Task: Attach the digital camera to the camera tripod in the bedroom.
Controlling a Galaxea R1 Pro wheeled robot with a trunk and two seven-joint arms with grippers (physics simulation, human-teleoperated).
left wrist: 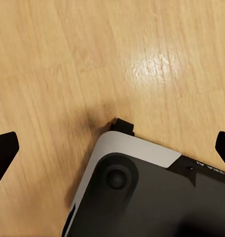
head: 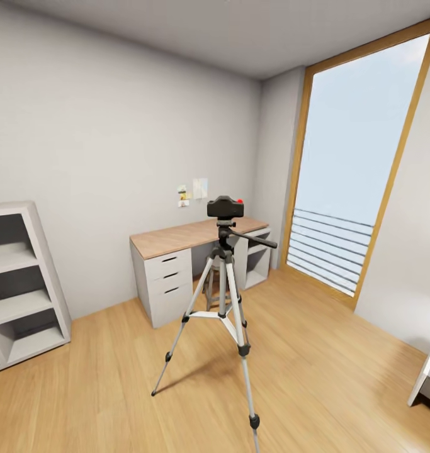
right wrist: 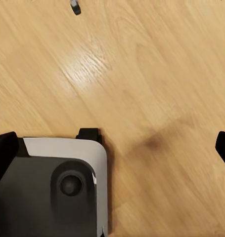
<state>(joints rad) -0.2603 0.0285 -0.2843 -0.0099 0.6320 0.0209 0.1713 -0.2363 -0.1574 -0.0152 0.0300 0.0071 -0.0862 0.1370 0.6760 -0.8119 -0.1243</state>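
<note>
- The left end effector [left wrist: 112, 148] and right end effector [right wrist: 112, 145] hang over the wood floor [right wrist: 157, 74], fingers spread wide — both empty.
- The digital camera [head: 225, 206] sits atop the camera tripod [head: 223, 296], before the tabletop [head: 177, 238].

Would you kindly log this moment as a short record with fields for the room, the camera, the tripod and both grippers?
room: bedroom, wood plank floor, desk by the wall, tall window
digital camera: black, red button, sits on top of the tripod head
camera tripod: stands upright on the floor, legs spread
left gripper: open, nothing between fingers, over the floor
right gripper: open, nothing between fingers, over the floor
</note>
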